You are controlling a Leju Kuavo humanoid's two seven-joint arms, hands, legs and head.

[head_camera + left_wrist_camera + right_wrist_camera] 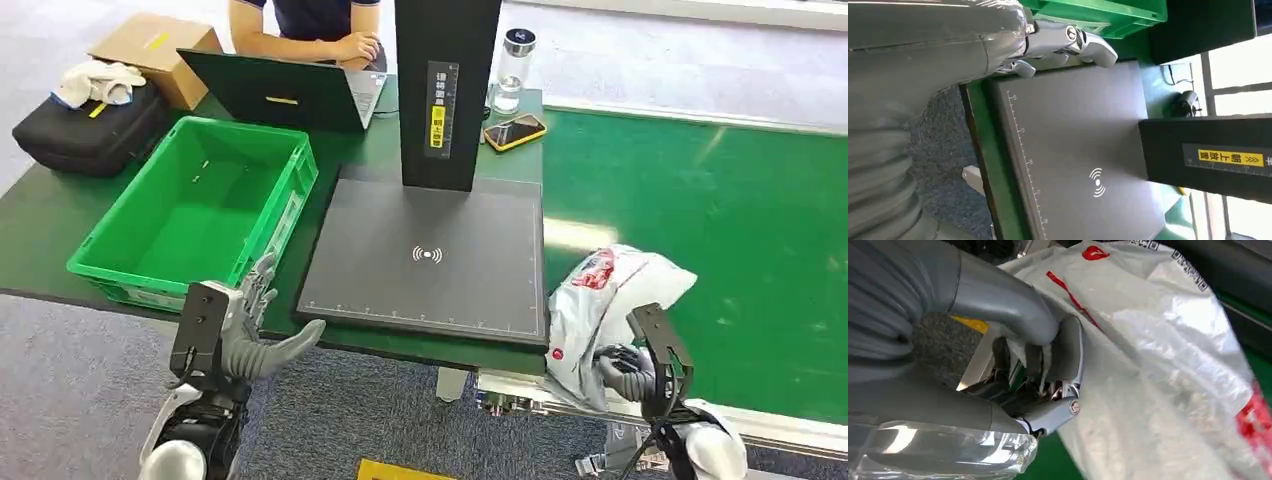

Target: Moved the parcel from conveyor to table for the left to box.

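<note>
One parcel (610, 300) lay at the conveyor (720, 230) edge, pinched by the right hand (625, 370). The left hand (262, 335) hung spread and empty. The move to the table (30, 240) and boxing in the green crate (195, 205) seemingly remained.

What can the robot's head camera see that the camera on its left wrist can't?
Only the head view shows the white parcel on the green conveyor, gripped by the right hand, plus the laptop, the phone and a person's hand. Only the left wrist view shows a dark plug beyond the table. Both show the left hand, holding nothing, the green crate and the grey scanning pad.
</note>
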